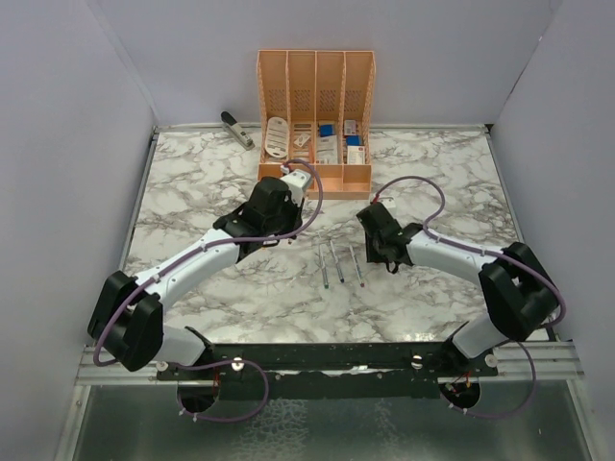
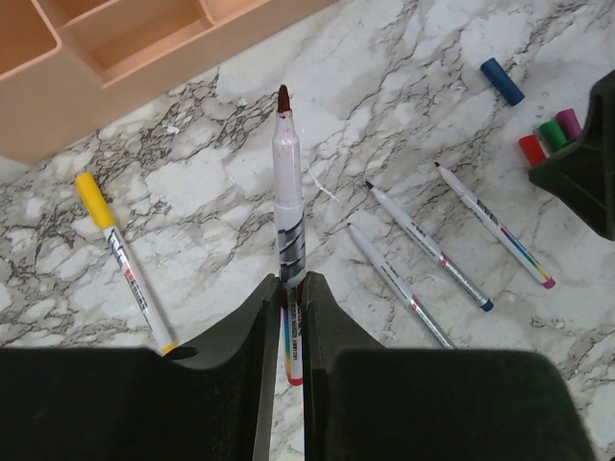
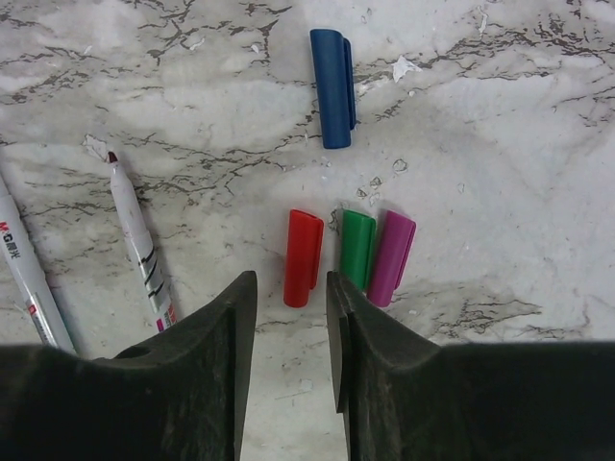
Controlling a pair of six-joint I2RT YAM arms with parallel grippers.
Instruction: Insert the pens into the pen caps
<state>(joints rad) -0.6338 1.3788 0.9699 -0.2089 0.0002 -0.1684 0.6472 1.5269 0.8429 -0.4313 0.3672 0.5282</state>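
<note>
Landmark: one orange organizer [image 1: 314, 115] at the far side of the table [image 1: 192, 192]. One stapler [image 1: 235, 128] lies just to its left. You have five pens to account for. Your left end effector [image 2: 291, 280] is clamped tight on one of them, the red-tipped pen [image 2: 286, 182], gripped low on the barrel with its bare tip pointing toward the organizer's front edge and stopping short of it. One yellow-capped pen [image 2: 123, 259] lies flat in front of the organizer, its yellow cap [image 2: 93, 197] at the end nearer the organizer. Three uncapped pens [image 2: 428, 245] lie roughly side by side, apart from one another, further out in front of the organizer toward its right end. Caps counted: five. One is fitted, the yellow; four are loose on the table, out beyond the organizer's right end. Of these, the blue cap [image 3: 332, 86] lies alone, nearest the organizer. The red cap [image 3: 303, 257], green cap [image 3: 357, 248] and magenta cap [image 3: 391, 257] form a row further from it, the green and magenta touching. Your right end effector [image 3: 288, 279] stands partly open and holds nothing; the near end of the red cap lies in the gap between its fingertips, with no visible contact.
</note>
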